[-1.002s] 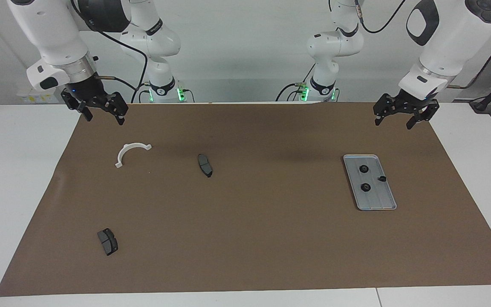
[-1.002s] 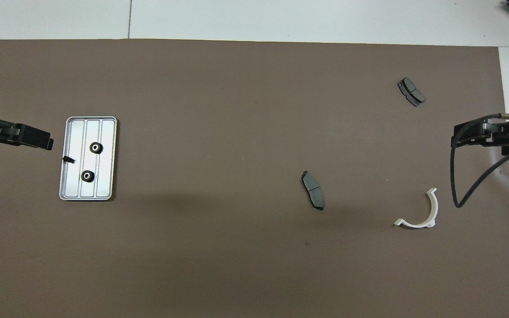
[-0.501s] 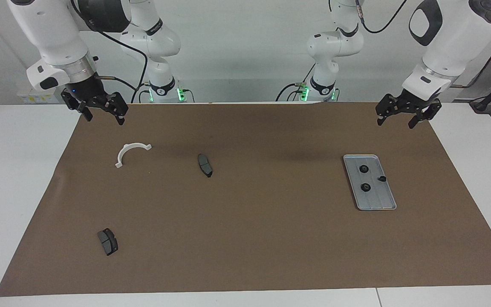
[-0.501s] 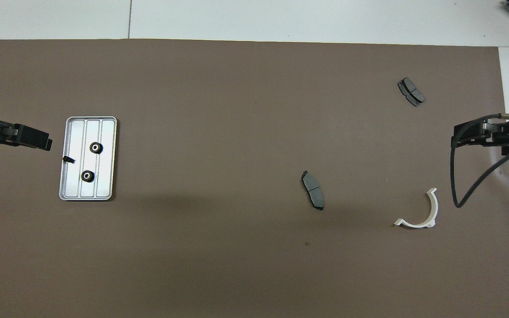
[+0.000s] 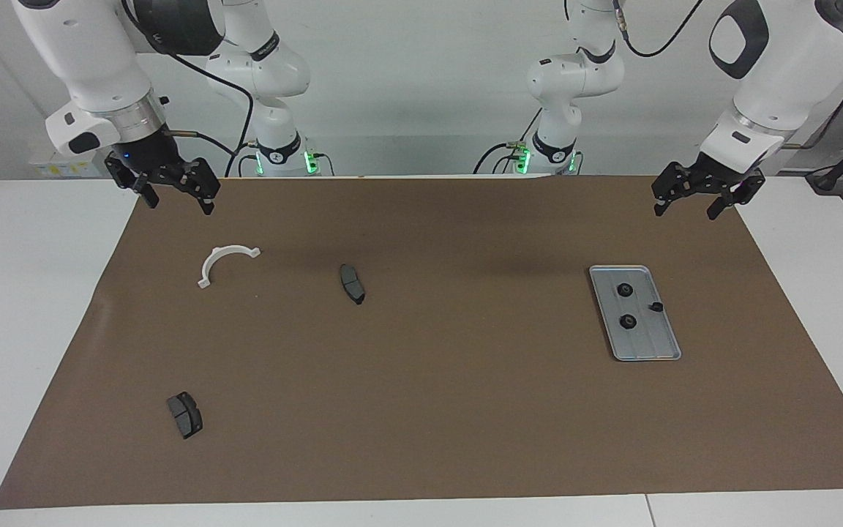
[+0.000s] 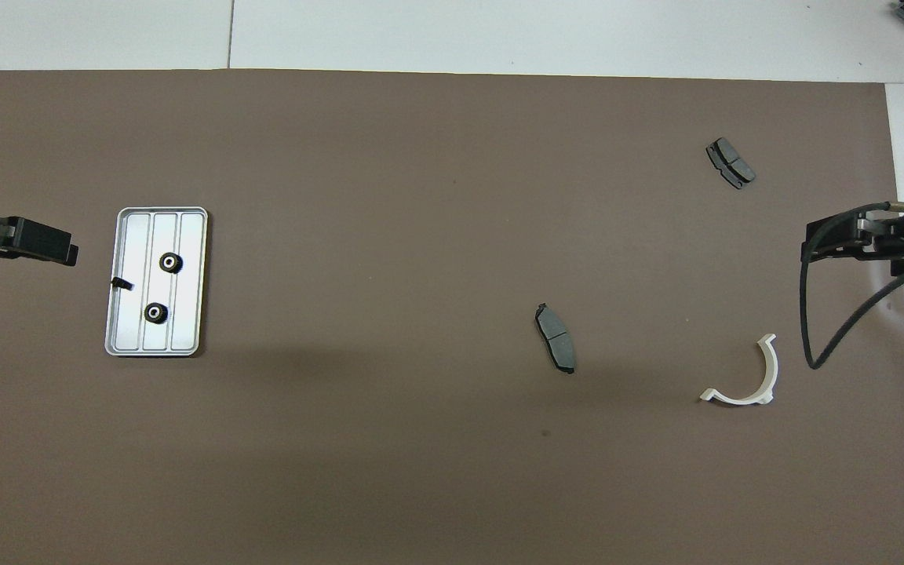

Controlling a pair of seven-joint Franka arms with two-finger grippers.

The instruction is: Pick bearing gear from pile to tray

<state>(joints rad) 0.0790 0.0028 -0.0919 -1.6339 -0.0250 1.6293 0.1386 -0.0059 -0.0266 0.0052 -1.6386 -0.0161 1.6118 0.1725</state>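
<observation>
2 black gears (image 5: 625, 290) (image 5: 628, 320) lying flat in the tray (image 5: 648, 351), apart from each other, 1 nearer to the robots than the other. Beside them, against the tray's rim, 1 small black piece (image 5: 656, 306), too small to identify.

Tray flat on the brown mat (image 5: 465, 410), toward the left arm's end of the table, at 9 o'clock on the overhead view's clock face.

Left gripper (image 5: 685, 214) up in the air over the mat's edge at the left arm's end, fingers spread apart, holding nothing. From the tray in the facing view, at about 1 o'clock.

Right gripper (image 5: 180, 207) likewise raised, over the mat's edge at the right arm's end, fingers apart and empty.

3 loose parts on the mat, all well apart from the tray and from each other:
- 1 white half-ring (image 5: 209, 263), at about 4 o'clock in the overhead view, below the right gripper in the facing view.
- 1 dark grey brake pad (image 5: 352, 283) between the half-ring and the tray, nearer the half-ring.
- 1 more brake pad (image 5: 185, 415) at about 2 o'clock in the overhead view, farthest from the robots.
</observation>
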